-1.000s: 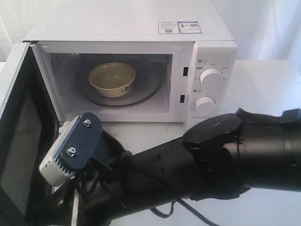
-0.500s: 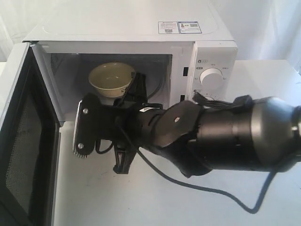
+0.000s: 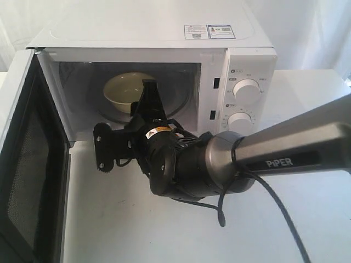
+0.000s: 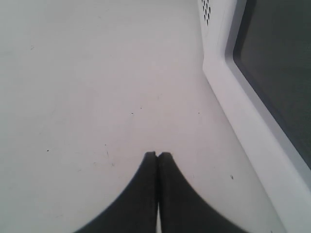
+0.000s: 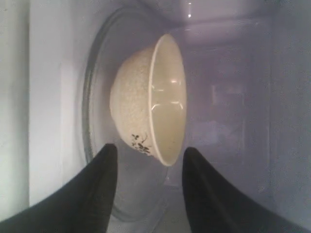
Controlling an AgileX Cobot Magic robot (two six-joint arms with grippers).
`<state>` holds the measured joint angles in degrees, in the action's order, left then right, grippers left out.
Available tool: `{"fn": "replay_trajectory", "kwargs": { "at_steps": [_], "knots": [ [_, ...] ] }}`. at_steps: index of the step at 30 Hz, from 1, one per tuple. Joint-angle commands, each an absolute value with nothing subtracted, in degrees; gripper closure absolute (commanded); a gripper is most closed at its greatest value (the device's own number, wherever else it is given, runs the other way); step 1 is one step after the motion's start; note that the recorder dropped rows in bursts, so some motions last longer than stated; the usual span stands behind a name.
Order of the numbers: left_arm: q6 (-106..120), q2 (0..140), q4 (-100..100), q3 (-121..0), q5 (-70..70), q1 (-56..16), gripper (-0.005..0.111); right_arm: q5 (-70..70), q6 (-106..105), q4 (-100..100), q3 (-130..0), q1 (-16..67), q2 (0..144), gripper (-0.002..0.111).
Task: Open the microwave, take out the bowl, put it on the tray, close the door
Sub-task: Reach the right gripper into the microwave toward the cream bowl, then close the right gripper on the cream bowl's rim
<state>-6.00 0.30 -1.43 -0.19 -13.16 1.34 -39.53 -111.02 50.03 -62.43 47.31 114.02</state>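
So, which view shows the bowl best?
The right wrist view: the bowl is close, rim and dark marks clear, beyond the open jaws. The exterior view shows it partly behind the arm. The left wrist view shows none of it.

White tabletop (image 3: 109,219), faint dark specks; pale backdrop (image 3: 307,33) behind

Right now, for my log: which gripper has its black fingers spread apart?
The right gripper, fingers parted facing the small cream-yellow ceramic bowl inside the white microwave; the left gripper has fingers pressed together over the white tabletop.
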Motion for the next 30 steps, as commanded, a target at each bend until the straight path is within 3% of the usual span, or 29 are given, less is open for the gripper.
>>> {"fn": "replay_trajectory", "kwargs": {
  "at_steps": [1,5,12,30],
  "knots": [
    [-6.08,0.00,-1.29,0.00,-13.31,1.58,0.107,-40.91,-105.56,45.36,-64.54,46.18,115.69,0.067],
    [-6.08,0.00,-1.29,0.00,-13.31,1.58,0.107,-40.30,-104.36,44.00,-65.54,45.12,116.76,0.066],
    [-6.08,0.00,-1.29,0.00,-13.31,1.58,0.107,-40.26,-104.22,42.44,-67.13,44.30,119.70,0.053],
    [-6.08,0.00,-1.29,0.00,-13.31,1.58,0.107,-40.42,-99.74,39.61,-71.56,42.76,122.99,0.053]
  ]
}}
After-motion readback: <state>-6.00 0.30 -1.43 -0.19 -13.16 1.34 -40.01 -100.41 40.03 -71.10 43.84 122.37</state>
